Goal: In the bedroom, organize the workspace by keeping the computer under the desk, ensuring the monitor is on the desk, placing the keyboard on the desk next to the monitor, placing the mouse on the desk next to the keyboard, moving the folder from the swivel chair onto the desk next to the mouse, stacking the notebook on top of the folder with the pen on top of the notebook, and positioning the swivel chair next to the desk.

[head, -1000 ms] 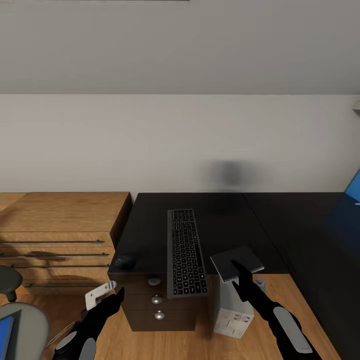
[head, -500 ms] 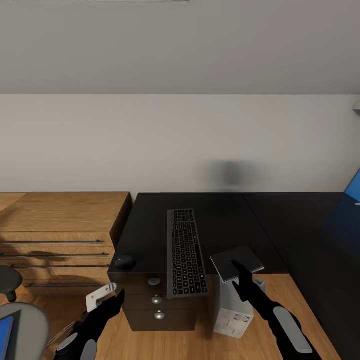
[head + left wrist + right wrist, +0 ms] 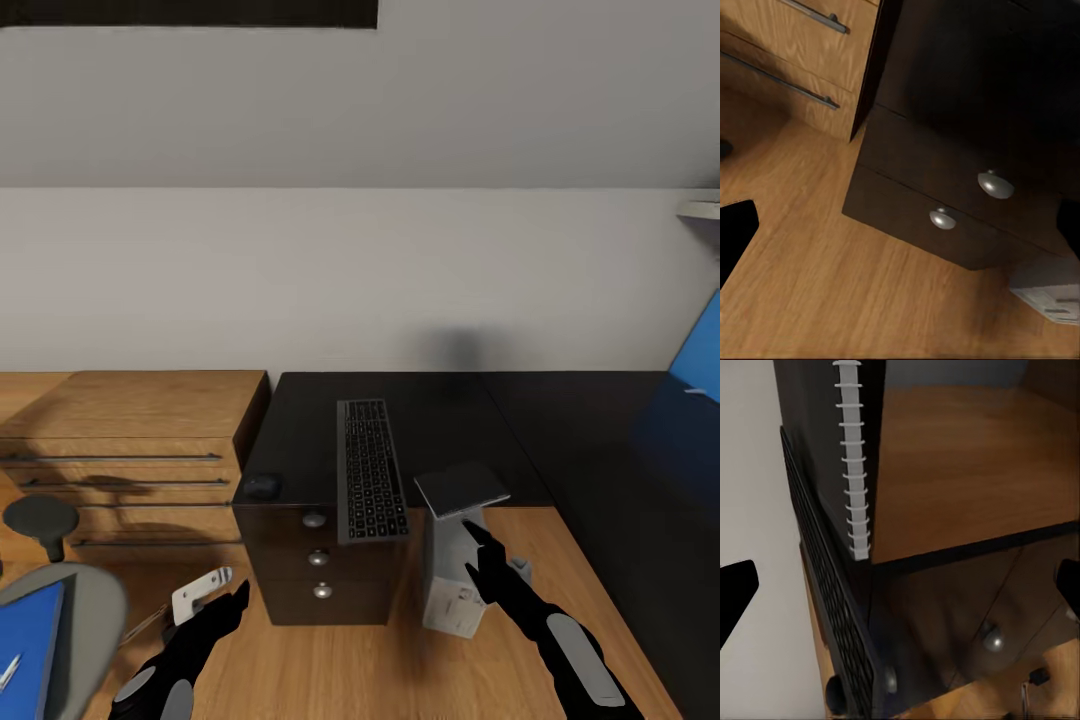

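Both grippers held low before the desk (image 3: 430, 420)

Left gripper (image 3: 225, 590) and right gripper (image 3: 480, 550): fingers spread, empty; notebook (image 3: 462, 489) overhangs the near edge.

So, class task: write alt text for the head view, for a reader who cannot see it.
A keyboard, mouse and grey notebook lie on a black desk against a white wall; a computer stands underneath, a wooden dresser beside it.

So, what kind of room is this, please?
Probably a home office corner or bedroom workspace: a black desk with a keyboard on it, a wooden dresser beside it, and a computer on the wooden floor.
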